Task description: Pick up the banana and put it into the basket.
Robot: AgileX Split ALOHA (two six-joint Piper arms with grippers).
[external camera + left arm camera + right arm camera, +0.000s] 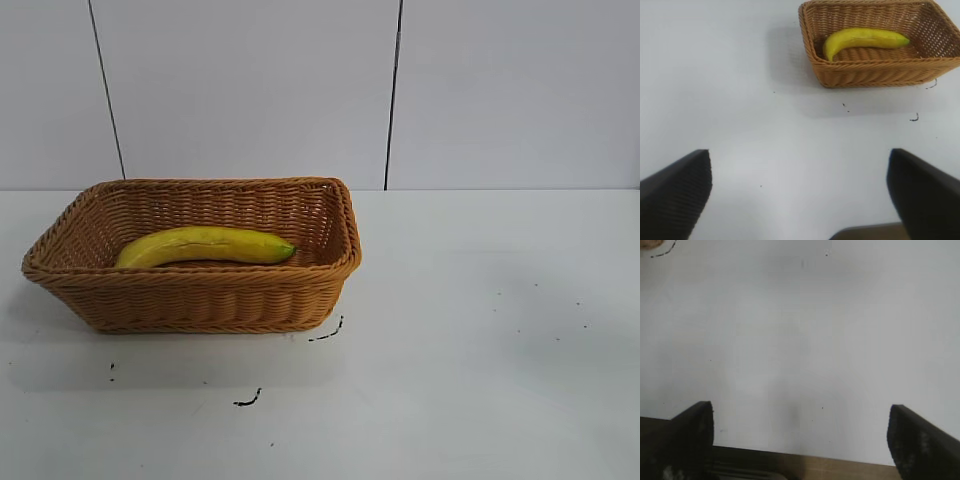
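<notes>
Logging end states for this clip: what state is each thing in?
banana: lying on its side inside the basket, free of any grip.
basket: upright on the table, holding the banana.
left end effector: open, empty, over bare table.
right end effector: open, empty, over bare table.

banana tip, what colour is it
Greenish, on the long curved yellow banana in the woven wicker basket; clearest in the exterior view.

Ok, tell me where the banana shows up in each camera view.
Exterior view: the banana lies inside the basket, left of centre.
Left wrist view: banana in the basket, far off on the table.
Right wrist view: not in it.
Shared landmark: the black squiggle on the table beside the basket.
</notes>
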